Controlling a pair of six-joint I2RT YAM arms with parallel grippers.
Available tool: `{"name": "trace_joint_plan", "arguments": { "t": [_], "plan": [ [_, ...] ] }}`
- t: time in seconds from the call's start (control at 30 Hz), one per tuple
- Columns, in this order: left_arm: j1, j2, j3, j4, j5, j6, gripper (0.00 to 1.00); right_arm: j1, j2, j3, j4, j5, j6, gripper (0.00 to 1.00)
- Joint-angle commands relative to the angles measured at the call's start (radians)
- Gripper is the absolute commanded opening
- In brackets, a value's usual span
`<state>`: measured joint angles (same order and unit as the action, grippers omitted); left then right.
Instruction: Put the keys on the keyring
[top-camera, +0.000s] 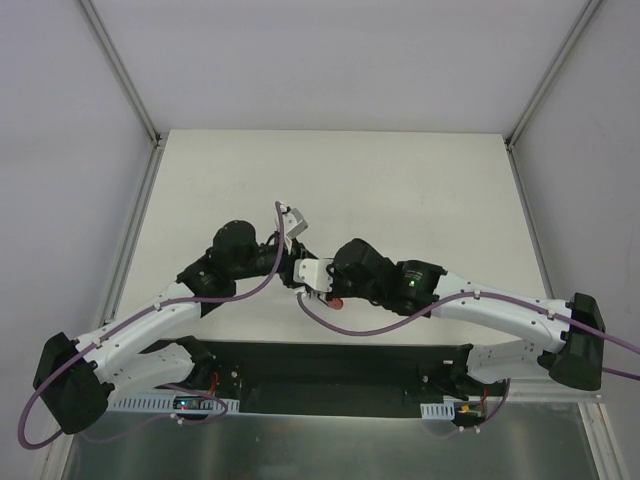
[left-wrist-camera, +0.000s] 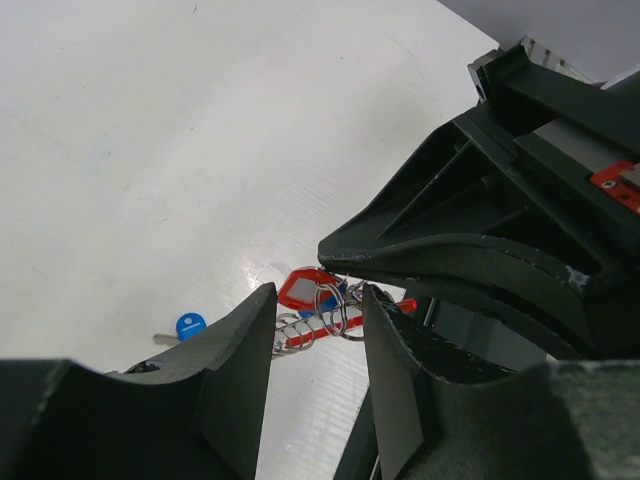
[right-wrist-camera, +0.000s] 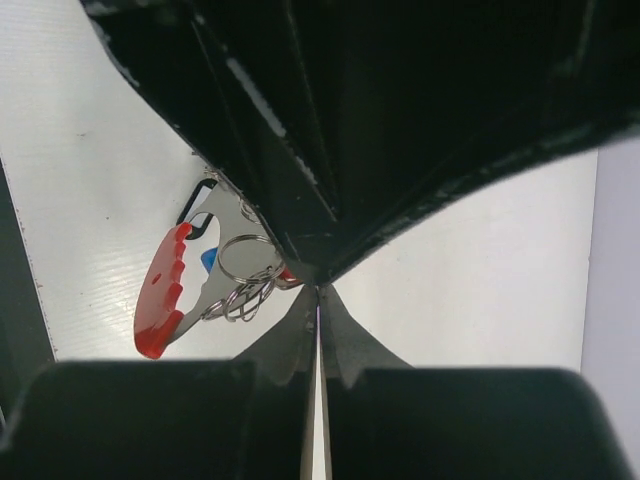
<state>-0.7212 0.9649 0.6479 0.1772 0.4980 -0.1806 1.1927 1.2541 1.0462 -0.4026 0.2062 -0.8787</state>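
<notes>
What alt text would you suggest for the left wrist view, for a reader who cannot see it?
Seen between the left gripper's parted dark fingers: the keyring's silver rings with a red-tagged key. The right gripper's shut tip sits just above them; a blue key hangs with them over the white table.

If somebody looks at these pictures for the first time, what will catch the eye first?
First, the two dark grippers meeting nose to nose at the near middle of the white table: the left gripper open, the right gripper shut. Between them is a small bright bunch: the keyring with its red clip and a red-tagged key. A blue key hangs from it, on the left in the left wrist view.
</notes>
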Motion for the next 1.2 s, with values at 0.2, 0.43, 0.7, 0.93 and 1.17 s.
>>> {"name": "trace_joint_plan", "arguments": {
  "t": [0.2, 0.43, 0.7, 0.93, 1.17],
  "plan": [
    [-0.035, 0.035, 0.079, -0.051, 0.020, 0.000, 0.38, 0.015, -0.010, 0.055, 0.011, 0.039, 0.010, 0.01],
    [-0.056, 0.051, 0.088, -0.096, -0.030, 0.015, 0.36, 0.018, -0.009, 0.054, 0.011, 0.044, 0.012, 0.01],
    [-0.073, 0.066, 0.113, -0.122, -0.072, 0.035, 0.27, 0.019, -0.007, 0.054, 0.011, 0.039, 0.017, 0.01],
    [-0.084, 0.077, 0.127, -0.134, -0.095, 0.044, 0.13, 0.027, -0.016, 0.051, 0.002, 0.038, 0.023, 0.01],
    [-0.083, 0.041, 0.121, -0.173, -0.115, 0.066, 0.00, 0.024, -0.051, 0.025, -0.016, 0.081, 0.024, 0.01]
  ]
}}
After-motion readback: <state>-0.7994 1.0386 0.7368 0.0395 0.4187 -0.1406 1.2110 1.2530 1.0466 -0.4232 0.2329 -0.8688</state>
